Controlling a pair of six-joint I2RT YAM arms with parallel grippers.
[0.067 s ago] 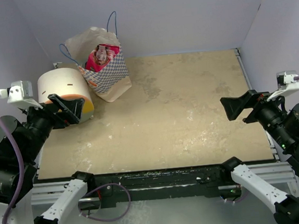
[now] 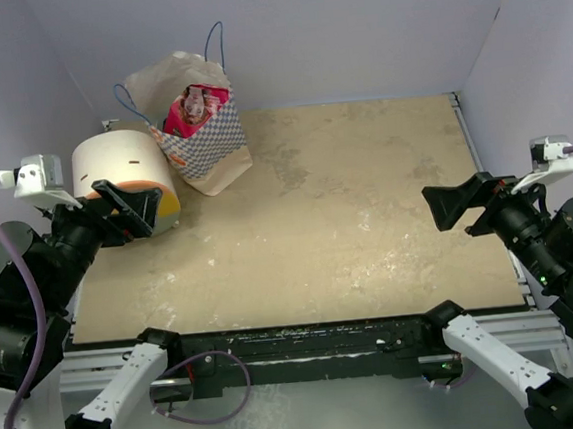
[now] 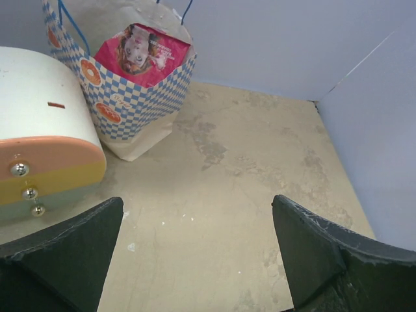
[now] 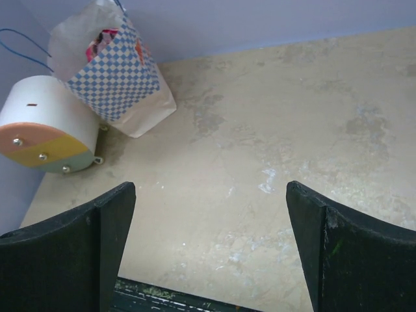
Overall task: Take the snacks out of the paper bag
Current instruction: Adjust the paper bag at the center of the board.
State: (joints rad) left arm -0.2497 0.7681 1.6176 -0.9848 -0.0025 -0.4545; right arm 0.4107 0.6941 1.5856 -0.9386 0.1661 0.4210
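Observation:
The blue-and-white checkered paper bag (image 2: 208,146) stands upright at the back left of the table, its mouth open and its blue cord handles up. A pink-red snack packet (image 2: 195,107) pokes out of its top; the other snacks are hidden inside. The left wrist view shows the bag (image 3: 133,110) and the pink packet (image 3: 143,55) ahead and to the left. My left gripper (image 2: 134,210) hovers open near the left edge, short of the bag. My right gripper (image 2: 444,206) is open at the right edge, far from the bag (image 4: 117,81). Both hold nothing.
A white cylinder (image 2: 122,169) with orange and yellow end bands lies on its side just left of the bag, right by my left gripper. Grey-blue walls close in the back and both sides. The beige tabletop (image 2: 346,209) is stained.

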